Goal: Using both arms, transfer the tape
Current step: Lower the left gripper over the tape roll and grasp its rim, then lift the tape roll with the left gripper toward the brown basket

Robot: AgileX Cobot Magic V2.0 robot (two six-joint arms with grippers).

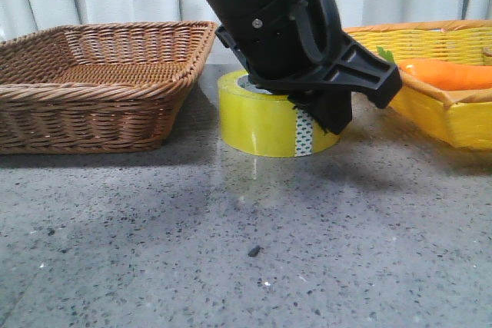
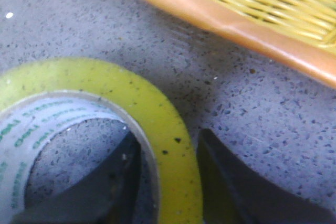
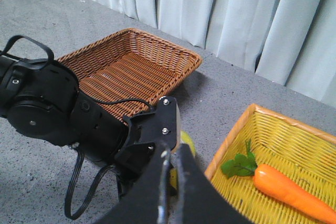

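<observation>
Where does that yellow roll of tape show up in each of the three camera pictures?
Front view: the tape sits mid-table, under the left end effector.
Left wrist view: it fills the lower left, its wall between the two fingers.
Right wrist view: only a yellow sliver shows behind the left arm.
Shared landmark: the yellow basket.

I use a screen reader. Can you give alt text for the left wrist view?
The left gripper straddles the wall of a translucent yellow tape roll lying flat on a grey speckled table, one finger inside its white core. A yellow wicker basket's orange rim runs behind.
</observation>
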